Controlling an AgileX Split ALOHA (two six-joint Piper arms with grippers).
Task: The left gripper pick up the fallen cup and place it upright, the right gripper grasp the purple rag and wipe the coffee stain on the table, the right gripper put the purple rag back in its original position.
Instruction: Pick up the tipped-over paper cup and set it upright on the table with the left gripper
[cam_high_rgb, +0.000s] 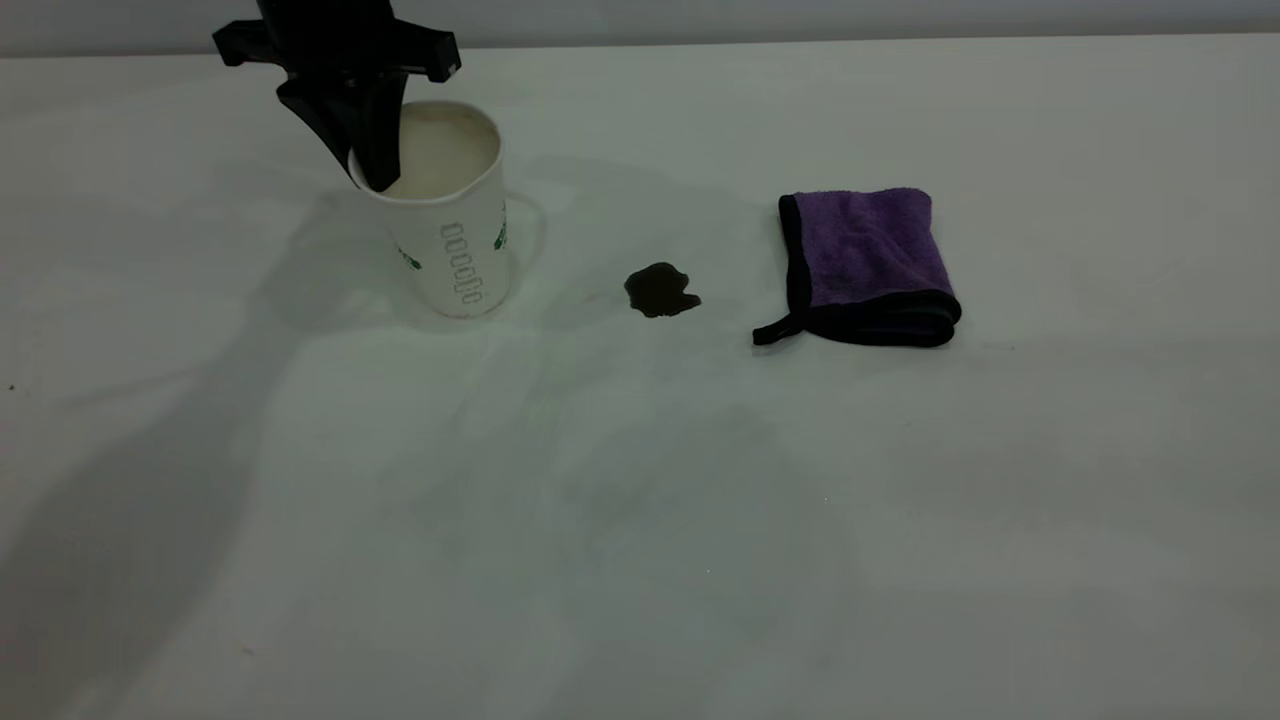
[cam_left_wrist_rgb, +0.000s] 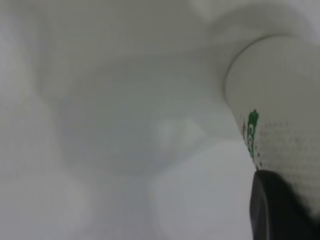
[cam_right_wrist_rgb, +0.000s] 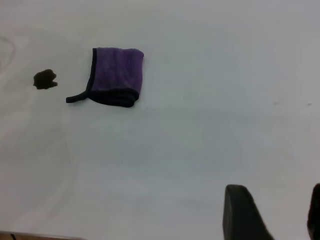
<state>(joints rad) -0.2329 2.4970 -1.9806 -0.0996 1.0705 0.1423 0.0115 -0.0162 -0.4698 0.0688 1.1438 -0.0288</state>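
At upper left of the exterior view, we see the cup (cam_high_rgb: 450, 215) nearly upright, its rim pinched by the left gripper (cam_high_rgb: 375, 165). Right of it, the coffee stain (cam_high_rgb: 660, 290) is unwiped and the purple rag (cam_high_rgb: 870, 262) untouched; the right gripper (cam_right_wrist_rgb: 272, 212) hangs well apart, fingers spread.

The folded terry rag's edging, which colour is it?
Black, around the folded purple terry rag; clearest in the exterior view.

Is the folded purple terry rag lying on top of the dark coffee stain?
No. The folded purple terry rag with black edging lies apart from the small dark brown coffee stain, with bare pale table between them.
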